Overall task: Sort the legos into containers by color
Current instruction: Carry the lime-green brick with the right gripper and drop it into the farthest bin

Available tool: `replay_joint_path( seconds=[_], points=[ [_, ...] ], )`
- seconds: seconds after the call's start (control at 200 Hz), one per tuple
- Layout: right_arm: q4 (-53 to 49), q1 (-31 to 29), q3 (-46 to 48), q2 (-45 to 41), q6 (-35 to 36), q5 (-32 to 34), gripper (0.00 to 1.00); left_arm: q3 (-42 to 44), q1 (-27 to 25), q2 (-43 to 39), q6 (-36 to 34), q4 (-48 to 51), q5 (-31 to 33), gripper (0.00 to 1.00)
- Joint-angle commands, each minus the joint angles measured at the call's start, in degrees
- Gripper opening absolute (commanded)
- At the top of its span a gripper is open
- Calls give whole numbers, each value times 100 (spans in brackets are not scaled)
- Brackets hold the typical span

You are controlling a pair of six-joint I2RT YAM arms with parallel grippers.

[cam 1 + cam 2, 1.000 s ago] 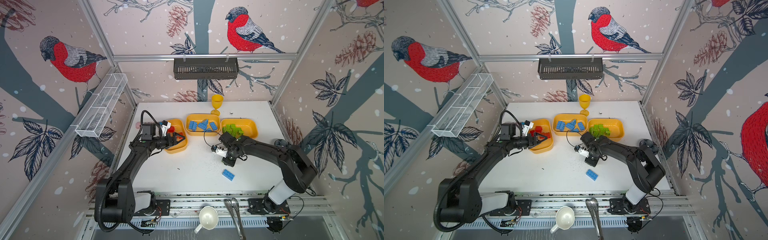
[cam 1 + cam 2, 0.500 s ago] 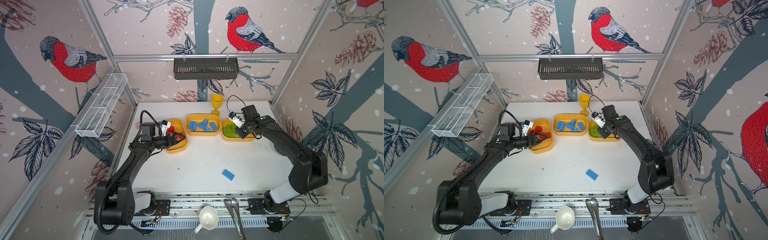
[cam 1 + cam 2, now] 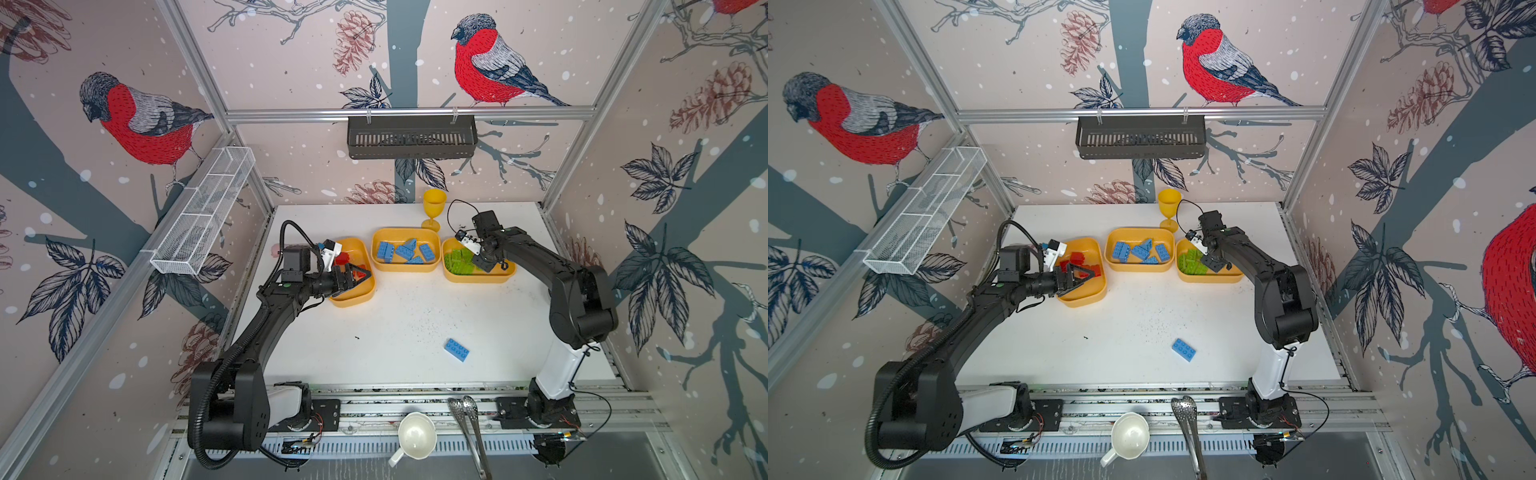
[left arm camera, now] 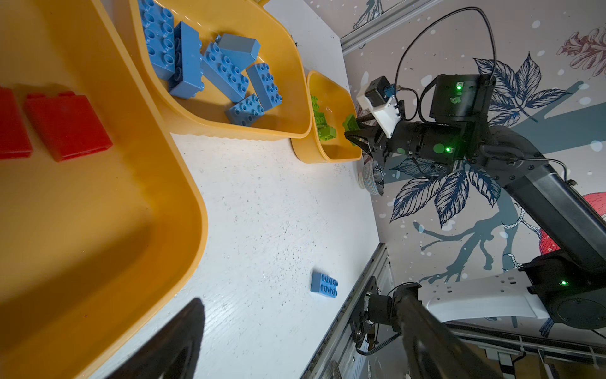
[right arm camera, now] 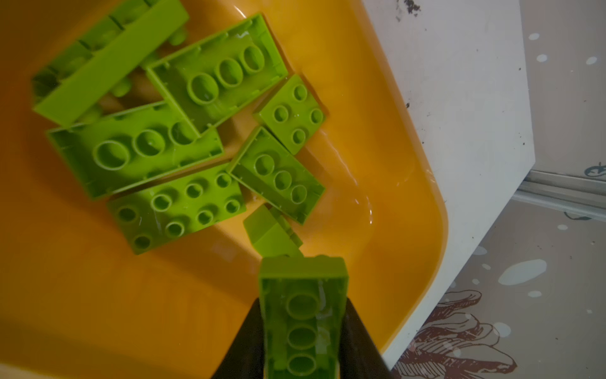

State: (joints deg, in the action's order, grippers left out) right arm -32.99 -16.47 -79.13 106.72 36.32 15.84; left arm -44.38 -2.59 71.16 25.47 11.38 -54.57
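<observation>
Three yellow containers stand in a row at the back. The left container (image 3: 353, 301) holds red legos (image 4: 65, 124), and my left gripper (image 3: 360, 274) hovers open and empty over it. Several blue legos (image 3: 405, 251) lie in the middle container (image 3: 405, 269). The right container (image 3: 478, 278) holds several lime green legos (image 5: 183, 131). My right gripper (image 3: 478, 259) is above it, shut on an oblong green lego (image 5: 303, 321) whose hollow underside faces the camera. One blue lego (image 3: 456, 349) lies loose on the white table near the front right.
A yellow goblet (image 3: 433, 208) stands behind the containers. A white mesh basket (image 3: 203, 216) hangs on the left wall and a black basket (image 3: 411, 137) on the back rail. A white cup (image 3: 415, 436) and metal tongs (image 3: 469, 428) lie beyond the front edge.
My right arm swung from the middle of the table back to the right container, then kept moving over it. The left arm has not moved.
</observation>
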Motion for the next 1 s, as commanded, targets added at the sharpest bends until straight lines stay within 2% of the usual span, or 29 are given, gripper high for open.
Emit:
replay_joint_path(
  seconds=[0.0,0.15,0.245,0.37,0.515,0.68,0.851,0.996],
  points=[
    [621,6,-41,146,365,341,31,44,3,-75,-60,22,14,92],
    [814,-5,-203,409,520,464,33,144,-1,-115,-29,14,54,92],
    [920,-21,-232,479,569,535,45,181,-1,-123,-9,-4,60,92],
    [715,-109,-269,445,418,292,61,185,1,-120,-12,-4,94,92],
    [510,-291,-85,188,214,211,67,215,-2,-154,-2,-17,105,92],
    [17,-491,-8,-420,-524,-546,68,309,-13,-180,36,-106,106,92],
    [-199,-811,229,-1086,-2116,-1188,70,347,-9,-69,96,-259,63,92],
    [-29,-1091,893,-1790,-3227,-1669,71,259,-13,37,72,-286,43,92]
  ],
)
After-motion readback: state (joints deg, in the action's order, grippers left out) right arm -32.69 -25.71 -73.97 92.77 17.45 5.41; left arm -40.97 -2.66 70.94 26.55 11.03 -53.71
